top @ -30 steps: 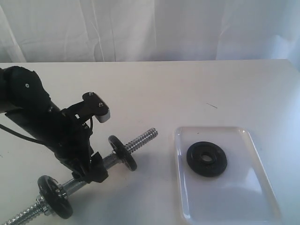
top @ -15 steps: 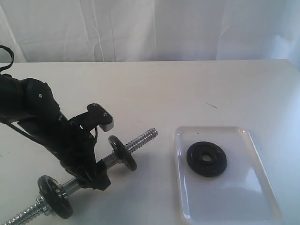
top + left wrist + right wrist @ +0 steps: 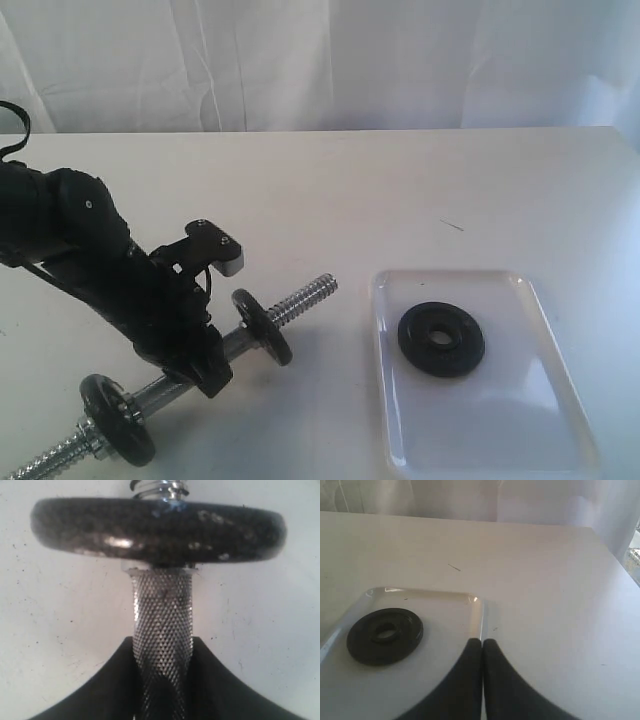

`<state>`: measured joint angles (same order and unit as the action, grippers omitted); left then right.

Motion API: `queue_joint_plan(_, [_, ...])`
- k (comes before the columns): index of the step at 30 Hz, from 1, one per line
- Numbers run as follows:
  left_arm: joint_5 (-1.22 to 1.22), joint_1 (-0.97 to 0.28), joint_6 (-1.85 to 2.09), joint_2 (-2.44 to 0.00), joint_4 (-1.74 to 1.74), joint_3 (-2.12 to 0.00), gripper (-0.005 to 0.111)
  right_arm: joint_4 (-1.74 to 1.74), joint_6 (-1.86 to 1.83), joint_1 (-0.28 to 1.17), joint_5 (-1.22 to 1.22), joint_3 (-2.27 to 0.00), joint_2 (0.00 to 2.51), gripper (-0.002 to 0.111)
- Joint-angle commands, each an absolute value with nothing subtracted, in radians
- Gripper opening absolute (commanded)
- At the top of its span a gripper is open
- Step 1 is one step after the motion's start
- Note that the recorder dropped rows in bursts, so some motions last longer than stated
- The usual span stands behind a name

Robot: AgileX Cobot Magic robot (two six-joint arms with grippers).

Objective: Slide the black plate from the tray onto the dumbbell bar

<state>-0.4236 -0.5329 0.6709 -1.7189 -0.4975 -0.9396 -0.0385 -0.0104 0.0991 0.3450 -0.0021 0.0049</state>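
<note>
The black plate (image 3: 441,339) lies flat in the tray (image 3: 500,425), toward the tray's far-left part, in the lower right of the exterior view. Nothing touches it. The tray sits on the white table (image 3: 400,190), close to the dumbbell bar (image 3: 300,297), which runs diagonally across the lower left of the frame. The bar's free threaded end points up and right, toward the tray.

The left gripper (image 3: 205,370) is clenched on the bar's middle, between a mounted disc (image 3: 262,325) and a second disc (image 3: 118,418) near the bottom-left corner.

Several things could go wrong from here:
- The plate is thin and flat against a glossy floor, so fingers may skate off its edge or push the tray along instead.
- The coarse threads may snag the centre hole if the plate meets them at an angle.
- The bar could twist in its one-handed hold when the plate is pressed on.

Only the left wrist view shows the knurled shaft (image 3: 162,625) seated between the dark fingers (image 3: 105,685), with the mounted disc just beyond them. The exterior view leaves the right gripper (image 3: 483,647) out altogether. The right wrist view shows its jaws pressed together on nothing, poised near the tray's rim, with the plate (image 3: 385,635) off to one side.
</note>
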Motion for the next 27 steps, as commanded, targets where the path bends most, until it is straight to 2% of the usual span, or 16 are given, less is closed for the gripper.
queue_joint_plan(1, [-0.489, -0.537, 0.669, -1.704, -0.519, -0.969, 0.0, -0.041, -0.022, 0.101, 0.343, 0.0, 0.0, 0.0])
queue_joint_plan(4, [-0.553, -0.537, 0.669, -1.675, -0.523, -1.0, 0.0, -0.041, -0.022, 0.101, 0.343, 0.0, 0.0, 0.0])
queue_joint_plan(27, [-0.605, -0.537, 0.667, -1.565, -0.546, -1.002, 0.0, -0.041, 0.0, 0.101, 0.338, 0.0, 0.0, 0.0])
